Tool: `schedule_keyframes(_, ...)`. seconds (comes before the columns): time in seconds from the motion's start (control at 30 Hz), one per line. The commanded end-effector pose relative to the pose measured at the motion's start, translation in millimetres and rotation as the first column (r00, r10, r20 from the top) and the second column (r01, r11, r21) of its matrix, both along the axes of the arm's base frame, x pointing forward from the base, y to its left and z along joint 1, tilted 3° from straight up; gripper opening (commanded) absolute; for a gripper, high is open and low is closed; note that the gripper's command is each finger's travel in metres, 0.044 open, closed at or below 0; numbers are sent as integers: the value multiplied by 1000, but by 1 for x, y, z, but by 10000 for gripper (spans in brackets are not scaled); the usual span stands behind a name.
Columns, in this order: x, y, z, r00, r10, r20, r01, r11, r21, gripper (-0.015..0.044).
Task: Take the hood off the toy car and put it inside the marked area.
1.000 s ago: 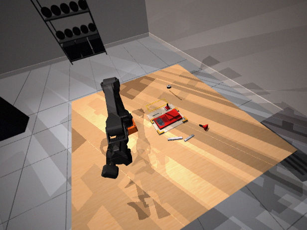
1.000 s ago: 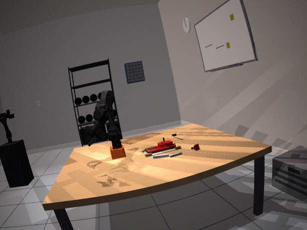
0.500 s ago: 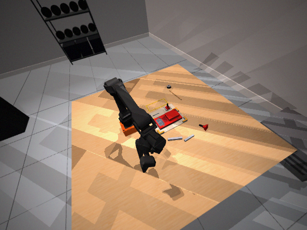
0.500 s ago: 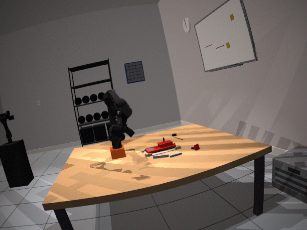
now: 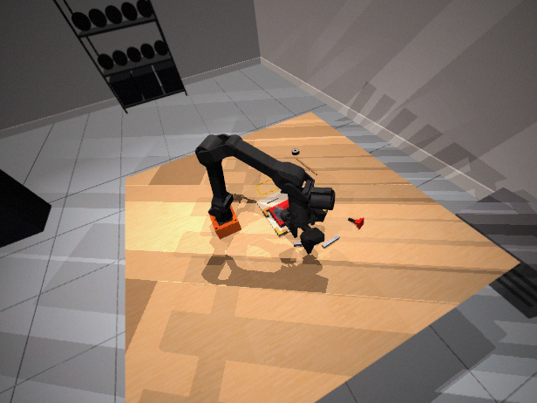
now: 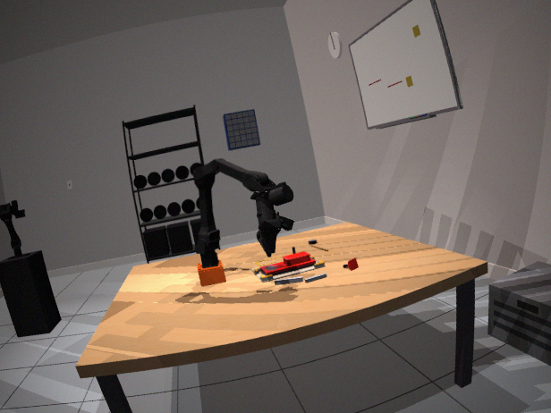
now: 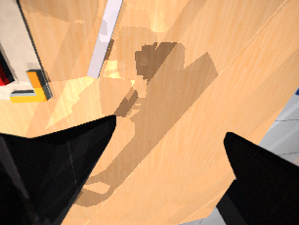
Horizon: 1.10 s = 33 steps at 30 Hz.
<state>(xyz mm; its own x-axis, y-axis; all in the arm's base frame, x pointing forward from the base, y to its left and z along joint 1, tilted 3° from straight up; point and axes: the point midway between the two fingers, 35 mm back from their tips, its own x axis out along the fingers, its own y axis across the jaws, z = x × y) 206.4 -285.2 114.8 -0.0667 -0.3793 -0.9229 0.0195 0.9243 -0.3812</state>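
The red toy car (image 5: 284, 204) (image 6: 292, 267) sits on a white board (image 7: 21, 34) with yellow corner pieces. It has a raised red block (image 6: 299, 257) on top and a dark grey patch at one end. Which part is the hood is hard to tell. The marked area (image 5: 258, 190), a thin yellow outline, lies beside the board and is partly hidden by the arm in the top view. My gripper (image 5: 302, 245) (image 6: 269, 254) (image 7: 169, 128) is wide open and empty, pointing down above the table beside the board. The arm hides part of the car in the top view.
Two light grey bars (image 5: 330, 242) (image 6: 316, 278) (image 7: 105, 39) lie beside the board. A red piece with a dark stem (image 5: 359, 222) (image 6: 352, 264) lies farther out. A small wheel (image 5: 295, 152) (image 6: 312, 241) and a thin stick (image 5: 307, 167) lie beyond the board.
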Motion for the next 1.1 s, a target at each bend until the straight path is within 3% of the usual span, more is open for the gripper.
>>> schedule_keyframes(0.0,50,42,-7,997,31,64,-36,997,74,440)
schedule_keyframes(0.2,103,116,-15,992,57,117,-78,979,190,440)
schedule_keyframes(0.43,136,213,-23,990,68,120,-104,940,324,440)
schedule_keyframes(1.07,134,222,-33,991,69,117,-105,936,336,440)
